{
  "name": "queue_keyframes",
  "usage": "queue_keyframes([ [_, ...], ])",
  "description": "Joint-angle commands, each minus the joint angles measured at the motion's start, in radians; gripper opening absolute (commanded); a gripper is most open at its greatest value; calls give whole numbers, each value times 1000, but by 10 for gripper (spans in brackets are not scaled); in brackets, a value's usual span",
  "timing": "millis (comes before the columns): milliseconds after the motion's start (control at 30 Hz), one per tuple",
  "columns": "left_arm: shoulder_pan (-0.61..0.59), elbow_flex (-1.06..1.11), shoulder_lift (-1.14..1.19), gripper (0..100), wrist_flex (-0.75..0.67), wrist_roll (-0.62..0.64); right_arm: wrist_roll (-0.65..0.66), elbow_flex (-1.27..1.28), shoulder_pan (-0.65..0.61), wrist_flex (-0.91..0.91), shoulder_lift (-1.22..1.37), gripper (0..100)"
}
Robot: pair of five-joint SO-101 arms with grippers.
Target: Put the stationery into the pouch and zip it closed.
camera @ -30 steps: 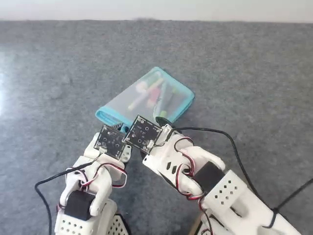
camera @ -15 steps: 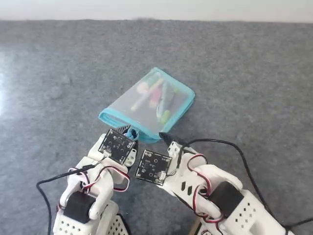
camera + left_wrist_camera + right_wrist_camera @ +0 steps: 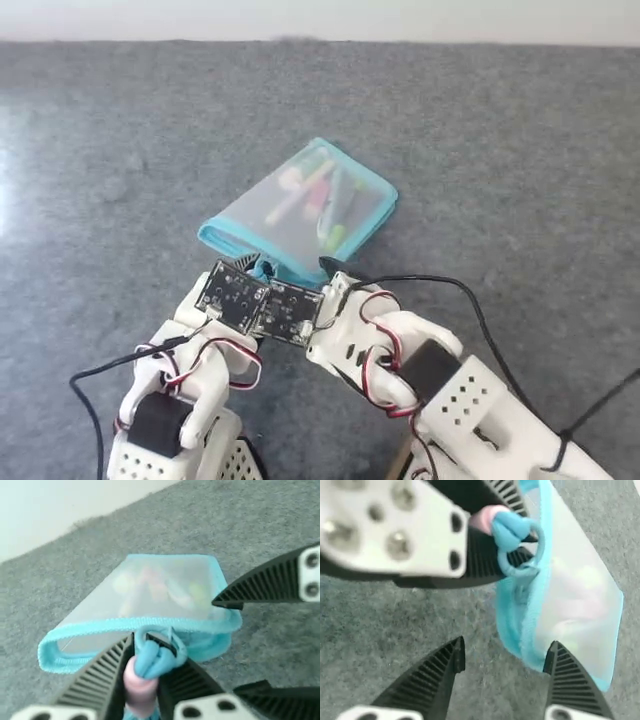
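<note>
- Our left gripper (image 3: 145, 647) pinches tight on the turquoise fabric pull loop (image 3: 156, 659); we'd draw it steadily.
- Our right gripper (image 3: 505, 649) gapes wide, empty; we'd clamp the translucent turquoise-trimmed pouch (image 3: 300, 205) at its 5 o'clock edge.

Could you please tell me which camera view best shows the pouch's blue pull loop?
The left wrist view: the pull loop sits close and central, pinched in the left hand. The right wrist view shows it side-on; the high view gives a small blue sliver between the arms.
</note>
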Motion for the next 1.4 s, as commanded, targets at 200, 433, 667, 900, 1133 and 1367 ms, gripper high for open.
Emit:
queue_keyframes([
  [200,-3,-62,3,10,9,-9,14,-71,39,-122,25,177],
  [433,2,-58,3,10,9,-9,8,-71,51,-189,48,76],
  [667,-8,-58,3,10,9,-8,6,-91,64,-205,182,126],
  [900,-26,-58,3,10,9,-6,11,-103,67,-205,194,124],
  [1133,14,-53,3,10,17,-9,-38,-144,168,-199,194,10],
  [1367,6,-42,-2,11,-11,-6,-121,-164,185,-136,183,9],
])
